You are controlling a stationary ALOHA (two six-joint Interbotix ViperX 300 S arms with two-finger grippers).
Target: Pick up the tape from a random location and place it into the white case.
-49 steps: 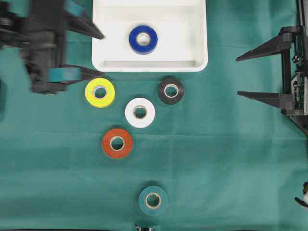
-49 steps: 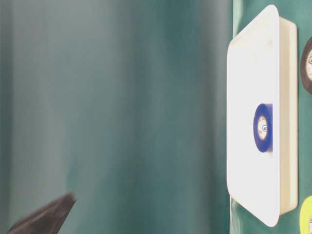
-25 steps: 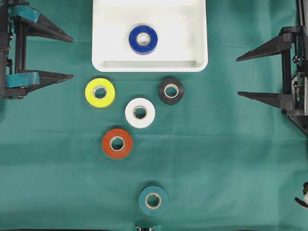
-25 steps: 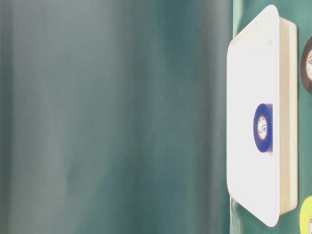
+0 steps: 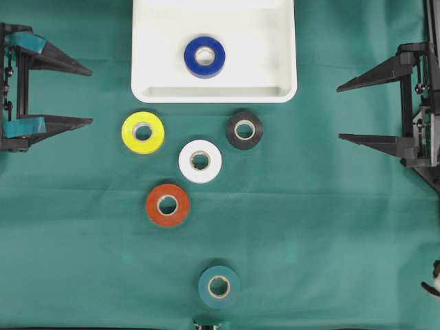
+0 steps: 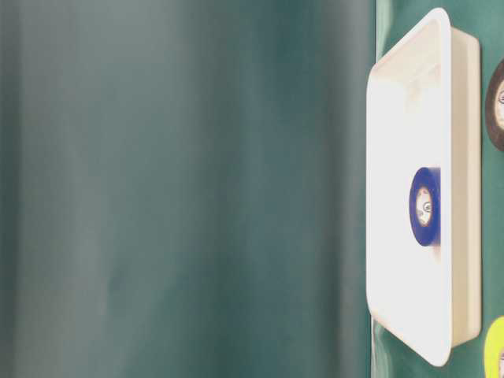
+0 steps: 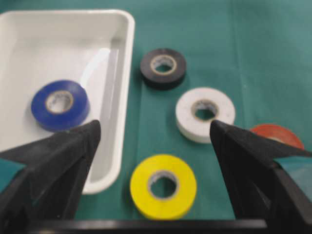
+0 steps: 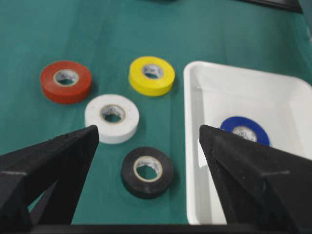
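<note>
The white case (image 5: pixel 282 69) stands at the top centre of the green cloth with a blue tape roll (image 5: pixel 204 56) lying flat inside it. Below the case lie a yellow roll (image 5: pixel 143 132), a black roll (image 5: pixel 244 130), a white roll (image 5: pixel 200 161), an orange roll (image 5: pixel 167 204) and a teal roll (image 5: pixel 219 286). My left gripper (image 5: pixel 91 95) is open and empty at the left edge, well left of the yellow roll (image 7: pixel 163 186). At the far right my right gripper (image 5: pixel 338 111) is open and empty, right of the black roll (image 8: pixel 146 172).
The case's rim (image 6: pixel 409 94) shows in the table-level view with the blue roll (image 6: pixel 424 206) inside. A small white and dark object (image 5: pixel 433 282) sits at the right edge.
The left arm has drawn back to the left edge, away from the case and the yellow roll, its jaws still wide. The right arm and all rolls stay put.
</note>
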